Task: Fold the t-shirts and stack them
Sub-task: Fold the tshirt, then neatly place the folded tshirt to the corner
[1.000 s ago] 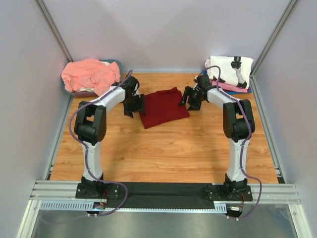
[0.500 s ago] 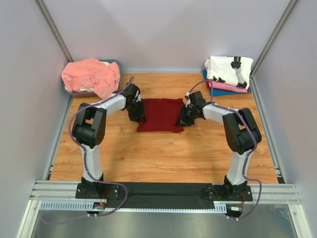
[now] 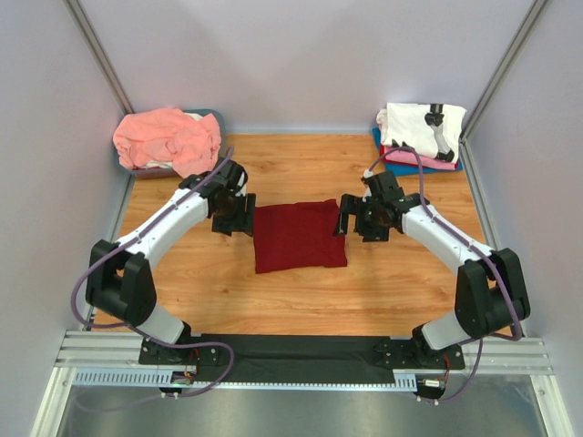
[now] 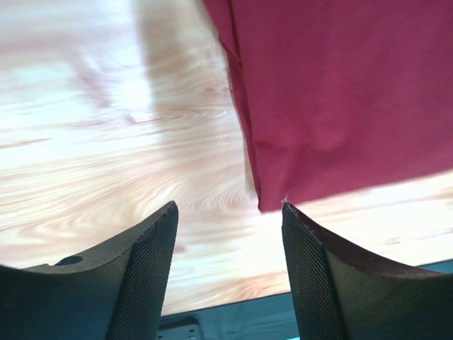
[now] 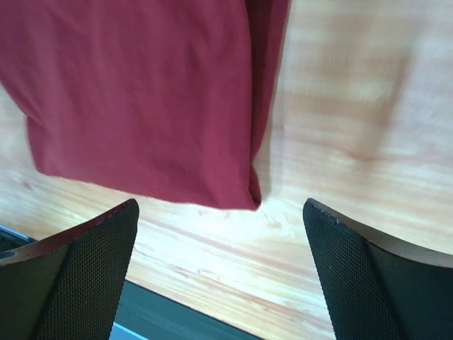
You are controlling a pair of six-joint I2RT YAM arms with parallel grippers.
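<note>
Wood table [image 3: 301, 296]: folded dark red t-shirt [image 3: 299, 235] between left claw [image 4: 228, 207] and right claw [image 5: 219, 202], both open, empty.

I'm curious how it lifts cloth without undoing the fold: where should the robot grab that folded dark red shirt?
Probably both side edges at once. The dark red t-shirt lies flat and folded, with the left gripper open at its left edge and the right gripper open at its right. Coming in low from each side would pinch all the layers at the thick folded edges.
</note>
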